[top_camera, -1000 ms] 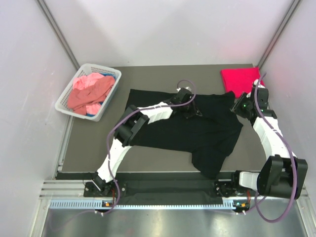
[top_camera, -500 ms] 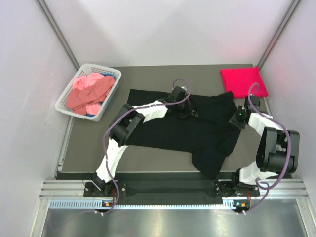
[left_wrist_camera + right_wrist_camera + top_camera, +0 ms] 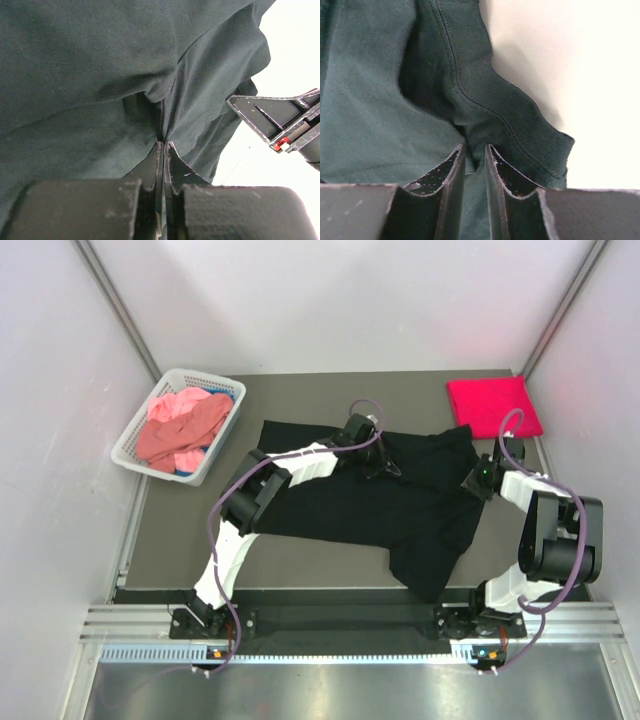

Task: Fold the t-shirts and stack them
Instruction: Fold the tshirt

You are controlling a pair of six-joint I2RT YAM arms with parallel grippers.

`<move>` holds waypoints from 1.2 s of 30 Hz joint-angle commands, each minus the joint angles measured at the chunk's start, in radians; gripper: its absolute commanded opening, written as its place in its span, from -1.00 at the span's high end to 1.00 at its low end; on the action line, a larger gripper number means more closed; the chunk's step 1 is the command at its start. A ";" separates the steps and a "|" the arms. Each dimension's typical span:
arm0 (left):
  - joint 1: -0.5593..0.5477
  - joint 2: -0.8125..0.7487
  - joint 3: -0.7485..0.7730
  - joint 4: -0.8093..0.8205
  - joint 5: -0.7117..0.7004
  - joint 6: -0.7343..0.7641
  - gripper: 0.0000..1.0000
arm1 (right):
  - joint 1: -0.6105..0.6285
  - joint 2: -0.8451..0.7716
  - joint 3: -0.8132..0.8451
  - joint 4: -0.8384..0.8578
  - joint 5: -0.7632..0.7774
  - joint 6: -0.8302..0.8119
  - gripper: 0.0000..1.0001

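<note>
A black t-shirt [image 3: 400,510] lies spread and rumpled on the dark table mat. My left gripper [image 3: 386,466] sits on its upper middle and is shut on a pinched fold of the black cloth [image 3: 163,144]. My right gripper [image 3: 478,483] is at the shirt's right edge, near a sleeve. Its jaws stand narrowly apart with black cloth [image 3: 474,150] loose beneath them beside a stitched hem [image 3: 520,130]. A crimson red t-shirt [image 3: 493,405] lies folded at the back right. Salmon pink shirts [image 3: 183,425] and a bit of blue cloth [image 3: 185,471] fill the basket.
The white lattice basket [image 3: 132,430] stands at the back left of the mat. Grey walls close in on both sides and the back. Part of the right arm [image 3: 282,122] shows in the left wrist view, close to the left gripper.
My right arm swung down from beside the red shirt to the black shirt's right edge and folded back on itself. My left gripper shifted slightly left on the cloth.
</note>
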State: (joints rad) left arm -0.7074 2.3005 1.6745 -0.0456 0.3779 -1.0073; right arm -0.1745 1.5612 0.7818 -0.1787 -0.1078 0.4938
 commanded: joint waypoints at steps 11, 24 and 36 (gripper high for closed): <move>0.005 0.034 0.037 0.032 0.023 -0.002 1.00 | 0.010 -0.096 0.023 -0.028 0.048 0.019 0.54; 0.005 0.033 0.034 0.036 0.019 -0.011 1.00 | 0.018 -0.032 0.014 0.042 0.020 0.019 0.47; 0.005 0.031 0.033 0.038 0.024 -0.019 1.00 | 0.038 0.022 0.007 0.076 0.017 -0.008 0.55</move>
State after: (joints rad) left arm -0.7063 2.3348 1.6794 -0.0456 0.3862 -1.0222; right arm -0.1482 1.5696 0.7795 -0.1432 -0.0982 0.5041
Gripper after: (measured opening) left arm 0.011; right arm 0.233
